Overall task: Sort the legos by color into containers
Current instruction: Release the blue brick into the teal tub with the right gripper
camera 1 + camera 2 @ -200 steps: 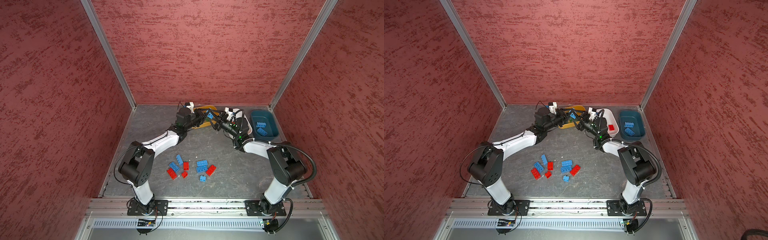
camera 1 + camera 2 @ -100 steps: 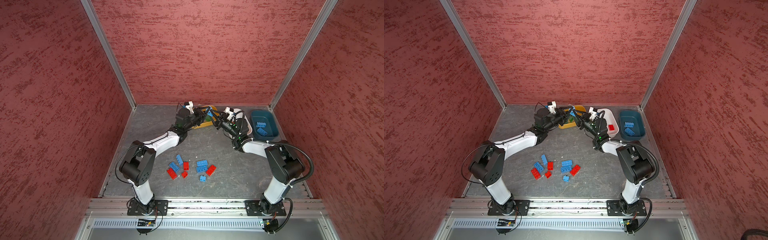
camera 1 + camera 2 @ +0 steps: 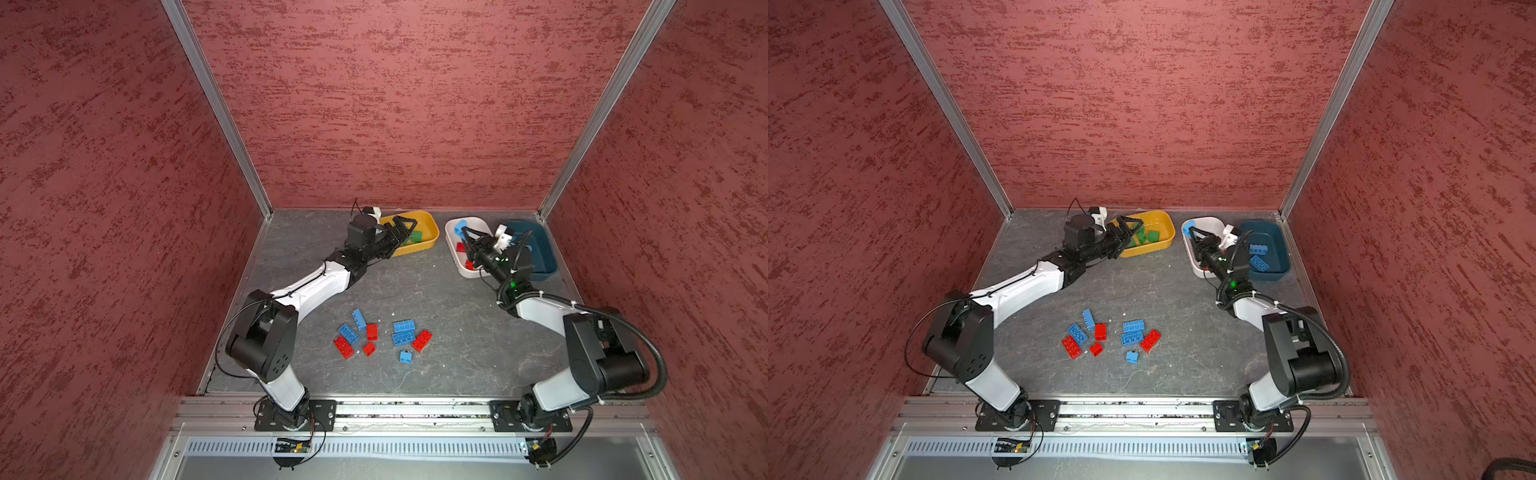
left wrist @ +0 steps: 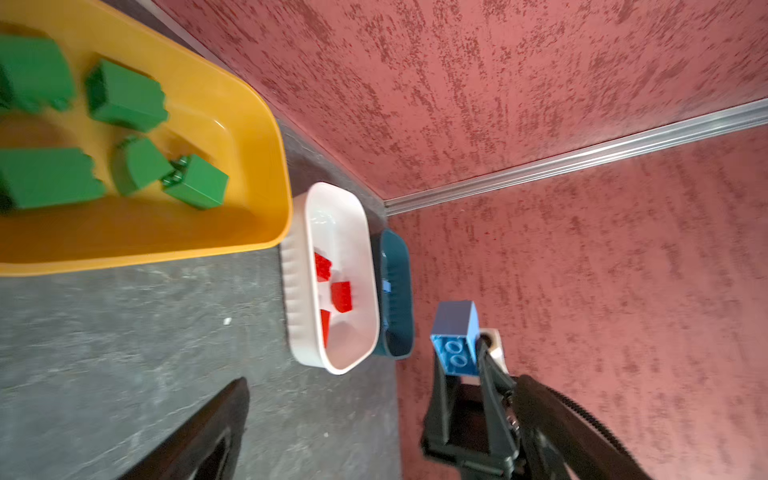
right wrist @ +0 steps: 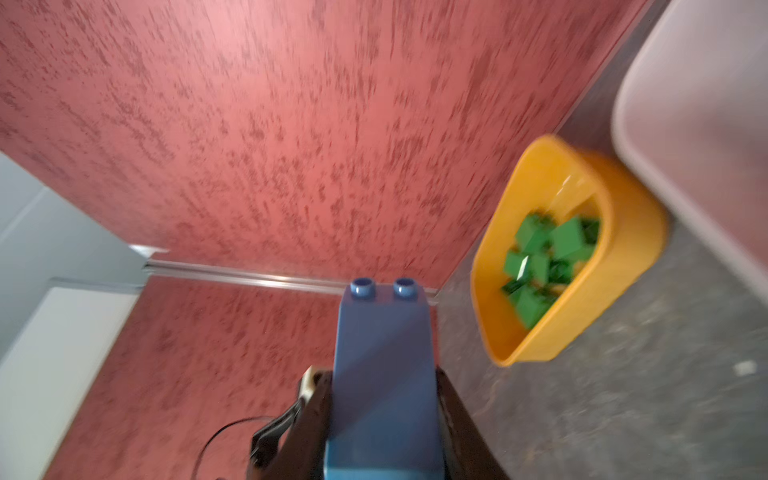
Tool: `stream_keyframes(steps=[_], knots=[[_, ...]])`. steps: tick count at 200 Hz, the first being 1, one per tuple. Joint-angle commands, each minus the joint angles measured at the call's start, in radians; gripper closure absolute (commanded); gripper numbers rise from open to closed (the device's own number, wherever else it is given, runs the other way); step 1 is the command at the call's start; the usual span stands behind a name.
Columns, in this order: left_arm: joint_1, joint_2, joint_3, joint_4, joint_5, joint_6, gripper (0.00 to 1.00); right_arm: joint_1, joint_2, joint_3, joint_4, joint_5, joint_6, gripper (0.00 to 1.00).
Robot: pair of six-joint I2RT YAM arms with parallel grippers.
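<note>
Right gripper [image 3: 462, 232] grasps blue brick [image 3: 459, 227] above white tub [image 3: 451, 243] | teal tub [image 3: 544, 254] just beside white tub, right arm nearer | left gripper [image 3: 409, 226] spread wide

Both arms stretch forward and inward, the left gripper [image 3: 409, 227] hanging off to the left of the white tub [image 3: 451, 251] with its fingers spread wide, and the right gripper [image 3: 462, 232] raised over that tub's far end with its fingers clamped on a blue brick [image 3: 459, 227].
</note>
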Motion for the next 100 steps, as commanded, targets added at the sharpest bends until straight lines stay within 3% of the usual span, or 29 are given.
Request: stream_keyframes(steps=[1, 27, 48, 100], knots=[[-0.005, -0.074, 0.043, -0.262, -0.137, 0.225, 0.01, -0.098, -0.102, -0.004, -0.234, 0.075, -0.252, 0.81], [-0.02, -0.12, 0.059, -0.476, -0.305, 0.354, 0.01, -0.246, -0.131, 0.028, -0.364, 0.067, -0.427, 0.8], [-0.023, -0.149, 0.045, -0.6, -0.396, 0.397, 0.01, -0.324, -0.105, 0.11, -0.524, 0.134, -0.608, 0.8], [-0.021, -0.174, -0.022, -0.797, -0.451, 0.413, 0.0, -0.401, 0.131, 0.334, -0.671, 0.208, -0.799, 0.78]])
